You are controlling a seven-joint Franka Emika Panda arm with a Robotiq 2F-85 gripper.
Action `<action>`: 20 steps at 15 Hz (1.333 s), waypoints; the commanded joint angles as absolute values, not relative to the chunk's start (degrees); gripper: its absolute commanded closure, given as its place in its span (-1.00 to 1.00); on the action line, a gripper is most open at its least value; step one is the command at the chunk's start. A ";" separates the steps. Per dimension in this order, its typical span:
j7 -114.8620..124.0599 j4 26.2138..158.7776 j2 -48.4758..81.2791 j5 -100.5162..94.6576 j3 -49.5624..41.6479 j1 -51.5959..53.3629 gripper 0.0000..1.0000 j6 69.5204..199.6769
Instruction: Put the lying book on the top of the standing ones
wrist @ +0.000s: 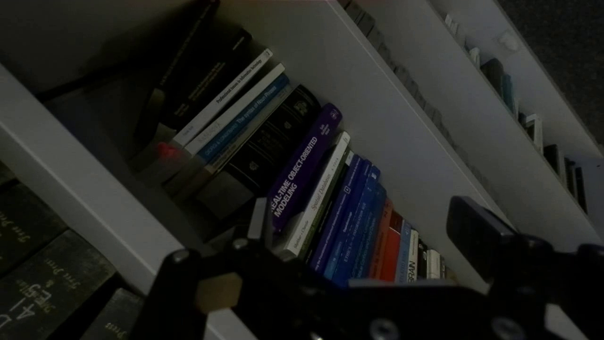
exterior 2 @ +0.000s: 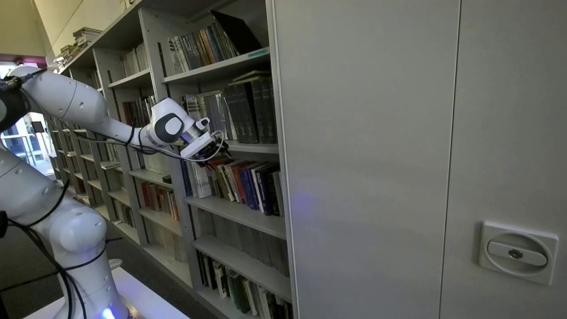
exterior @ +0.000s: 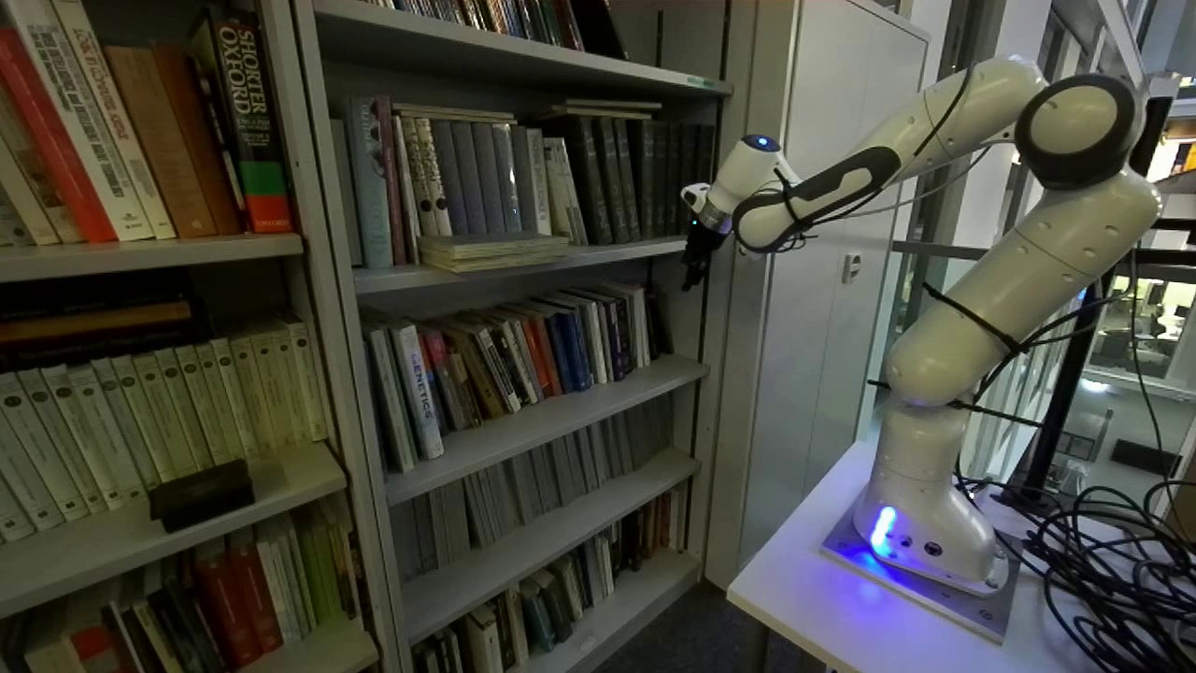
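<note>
The lying books (exterior: 493,250) form a low stack at the left of the shelf (exterior: 397,279), on its near edge, in front of the standing books (exterior: 481,178). 2 flat piles (exterior: 453,114) top that row. Well to the right, the jaws stand wide apart. Colourful books (exterior: 534,348) line the lower shelf (exterior: 561,413).

so I've got grey bookshelves (exterior: 551,413) in front of me, tall grey cabinet (exterior 2: 367,159) right beside them, blue glow (exterior: 846,598) on the white table (exterior: 785,579), dark floor (wrist: 561,61), bright windows (exterior 2: 22,146) way off.
</note>
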State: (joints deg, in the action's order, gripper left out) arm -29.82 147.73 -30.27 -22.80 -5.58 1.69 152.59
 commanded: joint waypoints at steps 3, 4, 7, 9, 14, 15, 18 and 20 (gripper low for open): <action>-37.48 151.17 -32.97 -25.99 -5.32 3.62 -1.00 161.92; -38.76 151.69 -33.28 -26.76 -5.06 3.89 -1.00 163.28; -41.61 153.05 -34.53 -29.98 -3.50 3.57 -1.00 166.51; -42.24 153.86 -35.52 -32.94 -1.60 2.37 -1.00 169.02; -40.47 156.23 -37.84 -41.14 2.32 0.17 -1.00 180.01; -40.51 156.73 -38.29 -42.47 2.97 -0.34 -1.00 182.91; -40.93 157.96 -38.83 -45.38 5.11 -3.62 -1.00 193.54; -40.27 156.32 -36.74 -43.31 3.78 -0.38 -1.00 188.55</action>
State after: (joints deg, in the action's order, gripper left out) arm -40.27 156.33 -36.74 -43.31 3.78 -0.38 188.54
